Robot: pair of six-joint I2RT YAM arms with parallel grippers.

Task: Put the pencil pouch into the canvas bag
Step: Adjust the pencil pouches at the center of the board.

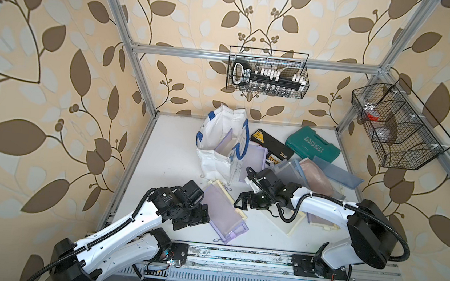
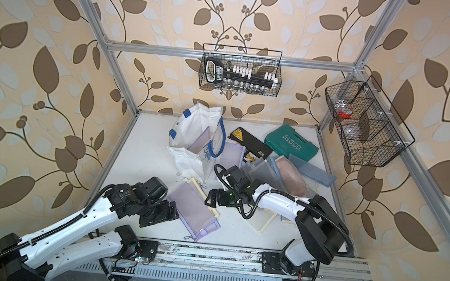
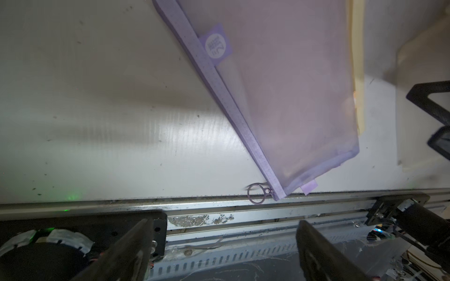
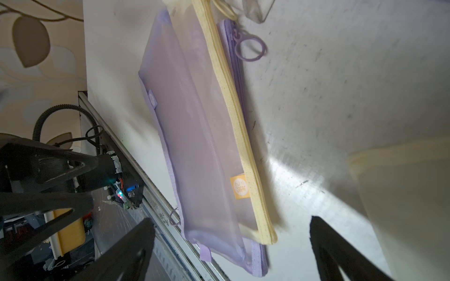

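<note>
The canvas bag, white with blue handles, stands upright at the back middle with a purple pouch poking out of its mouth. A purple mesh pencil pouch lies flat near the front. It is stacked with a yellow-zipped pouch. My left gripper sits just left of the stack, open and empty, facing the front rail. My right gripper is open at the stack's right edge, its jaws either side of the pouches' corner, not touching.
A heap of mesh pouches lies behind the right arm, and cream pouches lie under it. A black case and a green tool case sit at the back. Wire baskets hang on the frame.
</note>
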